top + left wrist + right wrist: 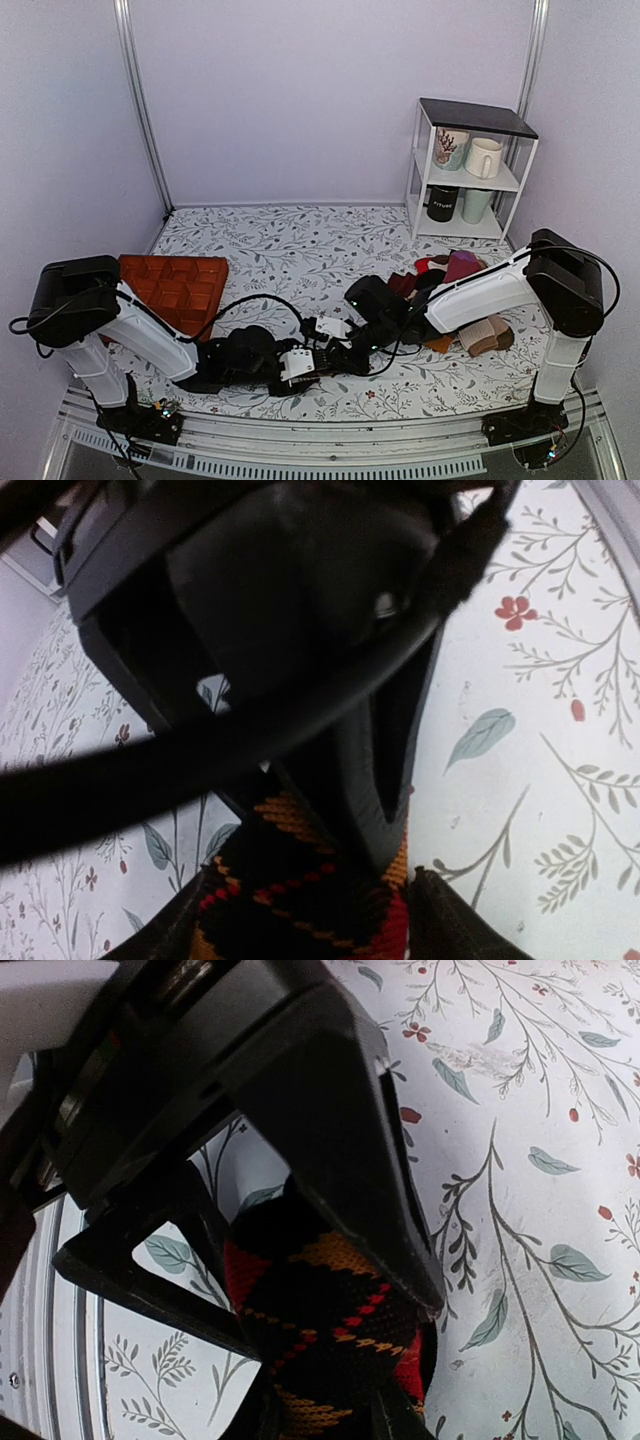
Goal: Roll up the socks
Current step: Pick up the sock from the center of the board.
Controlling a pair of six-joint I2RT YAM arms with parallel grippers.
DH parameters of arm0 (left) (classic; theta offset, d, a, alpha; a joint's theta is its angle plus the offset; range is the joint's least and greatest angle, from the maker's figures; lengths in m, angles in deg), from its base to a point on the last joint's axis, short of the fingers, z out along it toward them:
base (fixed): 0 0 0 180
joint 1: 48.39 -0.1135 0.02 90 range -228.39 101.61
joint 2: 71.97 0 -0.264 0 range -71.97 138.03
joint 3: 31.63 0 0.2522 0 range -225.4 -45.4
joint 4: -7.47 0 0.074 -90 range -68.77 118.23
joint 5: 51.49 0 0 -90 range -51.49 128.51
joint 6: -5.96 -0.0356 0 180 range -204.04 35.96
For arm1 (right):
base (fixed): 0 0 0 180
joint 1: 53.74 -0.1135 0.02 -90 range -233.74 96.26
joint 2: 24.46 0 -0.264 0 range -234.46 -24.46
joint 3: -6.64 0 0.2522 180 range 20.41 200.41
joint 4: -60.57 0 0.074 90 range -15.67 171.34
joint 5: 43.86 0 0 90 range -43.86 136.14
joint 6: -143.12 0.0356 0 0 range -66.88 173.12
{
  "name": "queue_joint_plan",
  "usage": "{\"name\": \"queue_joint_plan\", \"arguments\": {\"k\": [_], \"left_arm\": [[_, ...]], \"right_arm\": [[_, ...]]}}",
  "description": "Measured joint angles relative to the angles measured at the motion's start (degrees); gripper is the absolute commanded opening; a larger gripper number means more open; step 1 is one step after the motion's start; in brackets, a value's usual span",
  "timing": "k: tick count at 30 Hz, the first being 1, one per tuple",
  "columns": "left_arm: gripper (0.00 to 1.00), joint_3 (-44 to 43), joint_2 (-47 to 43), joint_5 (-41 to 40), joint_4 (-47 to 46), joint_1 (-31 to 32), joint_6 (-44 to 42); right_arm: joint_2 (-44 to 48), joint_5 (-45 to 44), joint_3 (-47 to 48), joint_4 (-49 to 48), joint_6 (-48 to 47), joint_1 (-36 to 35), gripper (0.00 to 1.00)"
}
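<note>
The socks [320,1330] are soft and light, a floppy black knit with red and orange diamonds. They sit low on the near middle of the table [300,250], bunched into a fat lump between the two arms. The right tool [325,1415] is narrow and holds one end of the lump. The left tool [300,925] has a finger on each side of the other end. I cannot tell if it is squeezing. Knit like this squashes and stretches, and I think a loose roll would flop open. It will not break. It is best to pinch the thick middle of the roll, not a thin edge.
</note>
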Motion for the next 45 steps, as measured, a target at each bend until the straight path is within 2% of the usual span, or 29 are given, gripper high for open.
{"name": "queue_joint_plan", "arguments": {"k": [3, 5, 9, 10, 11, 12, 14, 18, 22, 26, 34, 37, 45], "left_arm": [[0.5, -0.44, 0.0, 0.09, 1.05, -0.39, 0.39], [0.36, -0.92, 0.04, 0.72, 2.03, -0.7, 0.79], [0.19, -1.4, 0.09, 2.4, 3.28, -1.01, 1.42], [0.13, -1.42, 0.04, 2.82, 3.37, -1.11, 1.38], [0.01, -1.44, 0.02, 3.15, 3.45, -1.22, 1.66], [0.0, -1.46, 0.02, 3.63, 3.48, -1.33, 1.6], [0.0, -1.46, 0.02, 4.24, 3.5, -1.4, 1.66], [0.0, -1.46, 0.02, 5.05, 3.5, -1.77, 1.95], [0.0, -1.46, 0.02, 5.22, 3.08, -2.14, 3.58], [0.0, -1.44, -0.59, 5.68, 3.17, -3.41, 6.78], [0.0, -1.55, -5.16, 4.24, 10.36, -9.97, 15.06], [0.0, -2.6, -8.44, 3.21, 15.32, -10.97, 17.18], [0.0, -6.86, -24.61, -1.01, 26.25, -16.92, 21.7]], "right_arm": [[-0.15, 0.09, 0.26, 0.35, 0.15, 0.02, 0.16], [-0.26, 0.28, 0.37, 0.55, 0.22, 0.13, 0.16], [-0.26, 0.9, 0.5, 1.05, 0.15, 0.39, 0.16], [-0.26, 0.94, 0.55, 1.25, 0.15, 0.39, 0.16], [-0.28, 1.03, 0.66, 1.46, 0.2, 0.44, 0.16], [-0.35, 1.09, 0.74, 1.55, 0.2, 0.48, 0.16], [-0.37, 1.11, 0.85, 1.73, 0.26, 0.5, 0.16], [-0.35, 1.22, 0.94, 1.9, 0.85, 0.68, 0.35], [1.05, 1.42, -0.22, 1.62, 3.02, 1.42, 0.5], [7.76, 1.73, -4.52, 2.78, 5.25, 3.93, 0.57], [24.26, 6.99, -8.48, 3.34, 7.87, 8.35, 0.6], [25.14, 8.22, -8.44, 3.28, 8.59, 8.33, 0.6], [25.11, 8.48, -9.92, 1.6, 10.27, 8.41, 0.59]]}}
